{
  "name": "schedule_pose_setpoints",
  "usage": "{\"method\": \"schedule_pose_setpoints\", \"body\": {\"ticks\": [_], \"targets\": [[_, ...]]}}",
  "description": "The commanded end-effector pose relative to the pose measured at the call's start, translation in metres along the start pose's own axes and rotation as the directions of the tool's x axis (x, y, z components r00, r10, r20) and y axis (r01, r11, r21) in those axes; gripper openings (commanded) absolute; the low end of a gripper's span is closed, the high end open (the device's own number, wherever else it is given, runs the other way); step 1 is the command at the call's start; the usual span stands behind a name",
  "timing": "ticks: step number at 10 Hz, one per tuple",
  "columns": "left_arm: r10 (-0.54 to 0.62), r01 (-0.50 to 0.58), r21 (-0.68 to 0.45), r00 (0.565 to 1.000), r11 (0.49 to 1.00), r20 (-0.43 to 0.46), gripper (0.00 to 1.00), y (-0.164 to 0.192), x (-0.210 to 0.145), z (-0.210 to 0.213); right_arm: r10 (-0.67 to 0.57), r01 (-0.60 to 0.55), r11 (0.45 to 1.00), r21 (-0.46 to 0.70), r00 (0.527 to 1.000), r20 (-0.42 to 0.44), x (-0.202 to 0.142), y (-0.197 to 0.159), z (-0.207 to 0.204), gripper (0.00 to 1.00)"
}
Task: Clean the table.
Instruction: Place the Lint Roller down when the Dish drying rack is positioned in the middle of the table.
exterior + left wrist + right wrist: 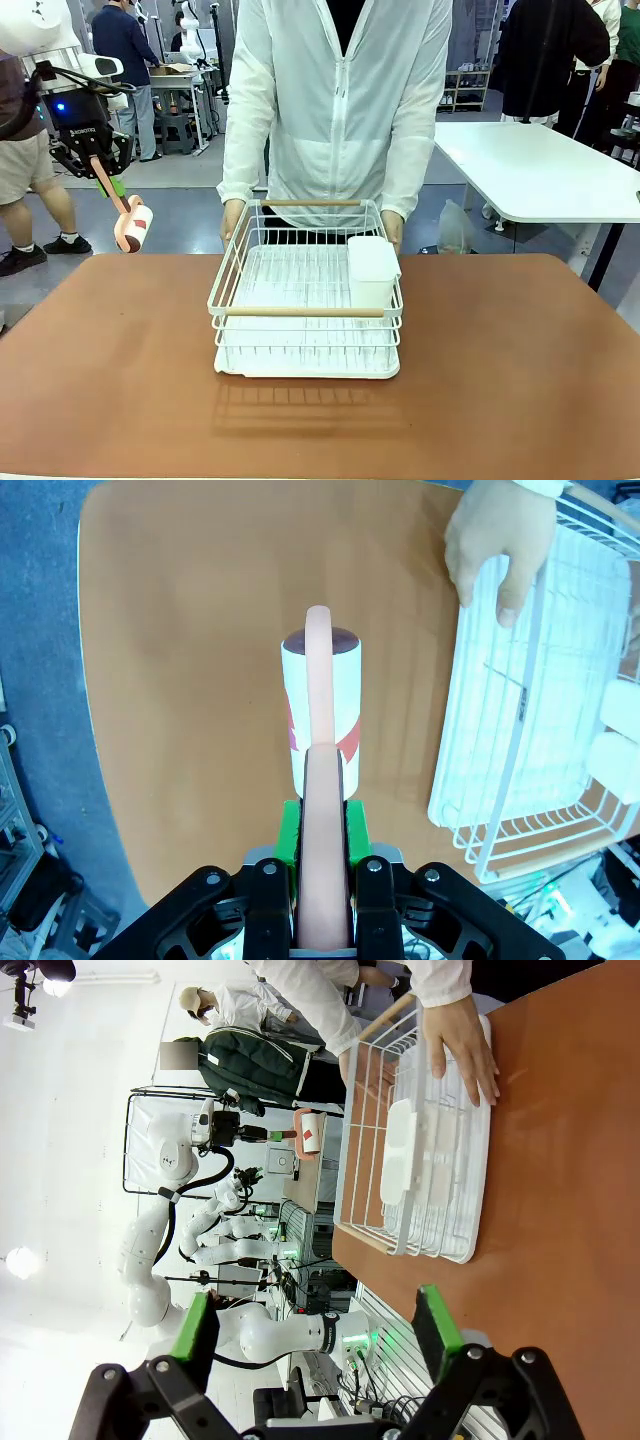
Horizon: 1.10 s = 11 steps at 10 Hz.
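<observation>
**Lint roller raised over table**

Upper left of frame: left gripper (103,168) clamped on pink-handled lint roller w/ white roll (128,222). Right gripper (318,1332) spread open. Reddish-brown matte table (520,340) fills lower frame; white wire dish rack (306,290) centre, held by person's hands (500,542).

Grey-blue floor (180,215), white side table (540,170), distant shelving (465,90)
</observation>
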<state>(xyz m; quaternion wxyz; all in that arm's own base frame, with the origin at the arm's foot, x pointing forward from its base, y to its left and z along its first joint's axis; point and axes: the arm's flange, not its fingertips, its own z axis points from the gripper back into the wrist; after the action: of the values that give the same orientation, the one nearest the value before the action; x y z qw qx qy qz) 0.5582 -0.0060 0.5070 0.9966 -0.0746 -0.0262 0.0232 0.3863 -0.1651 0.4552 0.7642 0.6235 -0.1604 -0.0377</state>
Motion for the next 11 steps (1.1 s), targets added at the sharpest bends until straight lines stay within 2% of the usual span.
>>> {"method": "schedule_pose_setpoints", "body": {"ticks": [1, 11], "targets": [[-0.004, 0.004, 0.007, 1.000, 1.000, -0.003, 0.21, 0.0018, 0.0001, 0.0054, 0.001, -0.002, 1.000, 0.015, 1.000, 0.005, 0.0009, 0.0048, -0.0002, 1.00], [-0.004, 0.004, 0.007, 1.000, 1.000, -0.003, 0.21, 0.0018, 0.0001, 0.0054, 0.001, -0.002, 1.000, 0.015, 1.000, 0.005, 0.0009, 0.0048, -0.0002, 1.00]]}}
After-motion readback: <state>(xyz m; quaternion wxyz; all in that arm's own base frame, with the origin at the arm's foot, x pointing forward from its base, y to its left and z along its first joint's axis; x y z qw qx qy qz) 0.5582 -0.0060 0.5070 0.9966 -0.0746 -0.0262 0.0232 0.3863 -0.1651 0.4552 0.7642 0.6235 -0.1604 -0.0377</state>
